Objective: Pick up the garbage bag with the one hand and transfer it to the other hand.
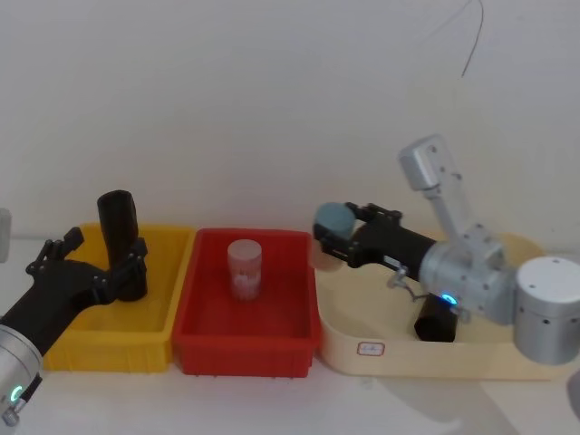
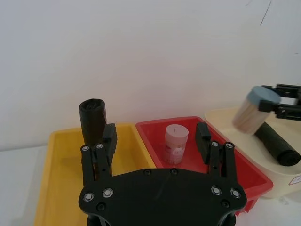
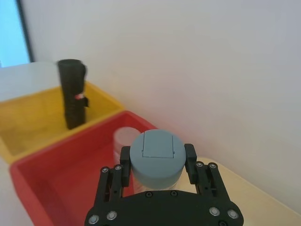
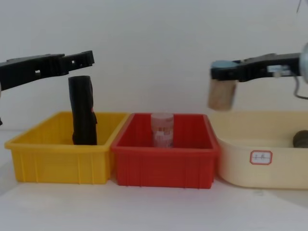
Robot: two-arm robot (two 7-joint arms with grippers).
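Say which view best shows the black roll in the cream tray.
The left wrist view: the black rolled plastic cylinder shows nearly its whole length. The head view shows one end under the right arm; the chest view, an end behind the cream plastic tray's rim.

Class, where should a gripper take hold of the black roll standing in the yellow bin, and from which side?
Take the black roll by its upper half, above the yellow bin's wall, coming in level from the robot's side. It stands upright, so its round flanks are free there, while the wall shields its base. The open left gripper sits close.
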